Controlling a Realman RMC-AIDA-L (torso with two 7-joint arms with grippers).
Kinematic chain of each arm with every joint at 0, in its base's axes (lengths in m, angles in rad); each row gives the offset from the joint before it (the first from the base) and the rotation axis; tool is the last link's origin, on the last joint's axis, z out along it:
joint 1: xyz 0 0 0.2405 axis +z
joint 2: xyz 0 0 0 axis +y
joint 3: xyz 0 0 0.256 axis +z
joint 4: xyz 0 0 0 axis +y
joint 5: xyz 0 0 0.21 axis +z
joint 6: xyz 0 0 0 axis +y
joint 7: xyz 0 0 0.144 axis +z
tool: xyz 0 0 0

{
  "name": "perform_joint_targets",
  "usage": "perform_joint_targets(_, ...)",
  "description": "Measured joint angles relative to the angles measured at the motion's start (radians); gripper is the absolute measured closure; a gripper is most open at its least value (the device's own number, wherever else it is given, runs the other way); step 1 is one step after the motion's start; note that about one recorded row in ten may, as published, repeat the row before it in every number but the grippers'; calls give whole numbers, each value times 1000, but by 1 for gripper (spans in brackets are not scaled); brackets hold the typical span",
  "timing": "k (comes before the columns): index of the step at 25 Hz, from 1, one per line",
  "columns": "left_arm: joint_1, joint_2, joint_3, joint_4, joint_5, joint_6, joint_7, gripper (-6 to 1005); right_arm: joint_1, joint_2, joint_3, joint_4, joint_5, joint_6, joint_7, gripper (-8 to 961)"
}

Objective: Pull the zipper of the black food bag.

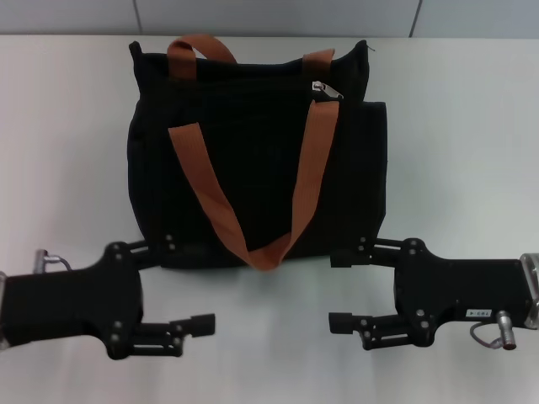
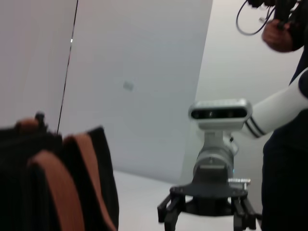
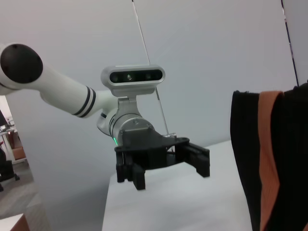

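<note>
The black food bag [image 1: 253, 160] lies on the white table, one of its two rust-brown strap handles [image 1: 307, 177] draped toward me. The silver zipper pull [image 1: 325, 88] sits on the zip line near the bag's far right, beside the right side of that strap. My left gripper [image 1: 179, 286] is open and empty at the bag's near left corner. My right gripper [image 1: 338, 289] is open and empty at the near right corner. The two grippers face each other. The left wrist view shows the bag [image 2: 96, 183] and the right gripper [image 2: 207, 219]. The right wrist view shows the bag [image 3: 288, 144] and the left gripper [image 3: 166, 169].
The white table [image 1: 455, 168] stretches on both sides of the bag. A tiny grey wire-like pull [image 1: 367, 45] sticks out at the bag's far right corner. A person in dark clothes [image 2: 286, 159] stands beyond the right arm, one hand raised.
</note>
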Motion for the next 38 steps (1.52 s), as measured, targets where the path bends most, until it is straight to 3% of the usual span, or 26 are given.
perform_joint_targets(3,-1,-18,1,-3,44,-42,12,165,5,1,0,28,-10,12,-26,136)
perform_joint_targets(7,-7,-24,7,-3,73,-57,16,165,15,1,0,49,-19,30,-34,136)
perform_joint_targets(38,-6,-25,11,-4,77,-58,17,166,16,1,0,59,-22,26,-38,136)
